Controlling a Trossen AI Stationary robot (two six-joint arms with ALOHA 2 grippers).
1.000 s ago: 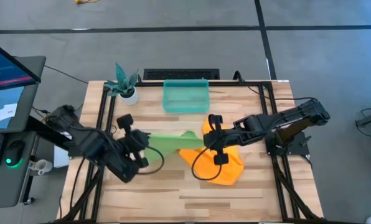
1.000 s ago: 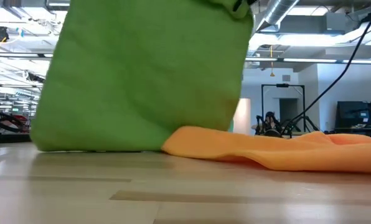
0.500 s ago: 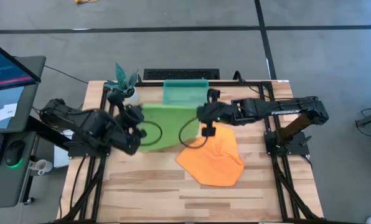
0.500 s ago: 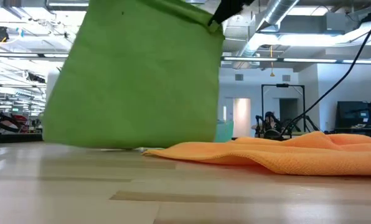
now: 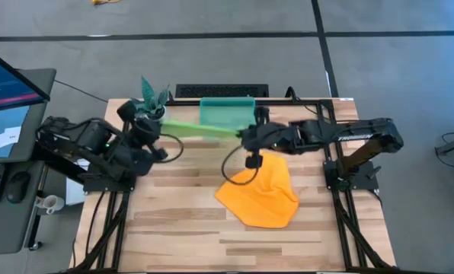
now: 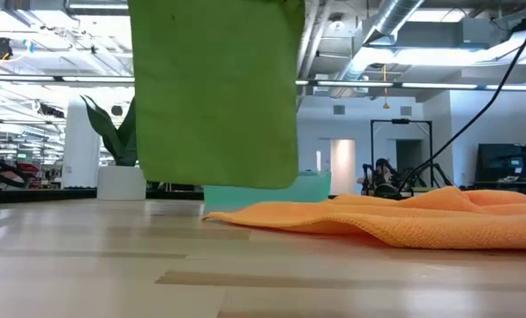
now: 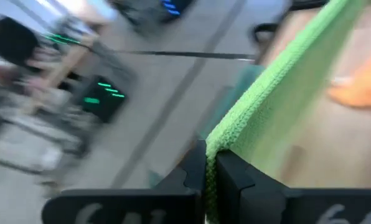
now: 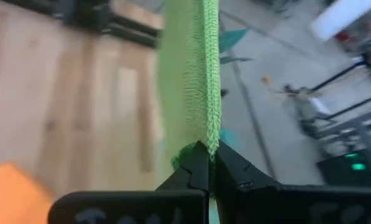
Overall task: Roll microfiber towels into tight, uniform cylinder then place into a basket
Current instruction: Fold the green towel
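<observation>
Above the far tabletop (image 5: 181, 228), left hand (image 5: 160, 127) and right hand (image 5: 244, 135) each pinch a corner of the lime green microfiber towel (image 5: 200, 129), stretched taut beside the translucent teal plastic basket (image 5: 227, 109); the orange microfiber towel (image 5: 261, 194) lies crumpled right of centre.

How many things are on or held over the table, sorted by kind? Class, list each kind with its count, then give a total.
Towels: 2 (green towel, orange towel)
Baskets: 1 (teal basket)
Potted plants: 1 (potted plant)
Total: 4

An open lab or workshop: exposed ceiling ducts (image 6: 404, 22), grey floor (image 5: 212, 65), monitor (image 5: 10, 80) at nine o'clock
</observation>
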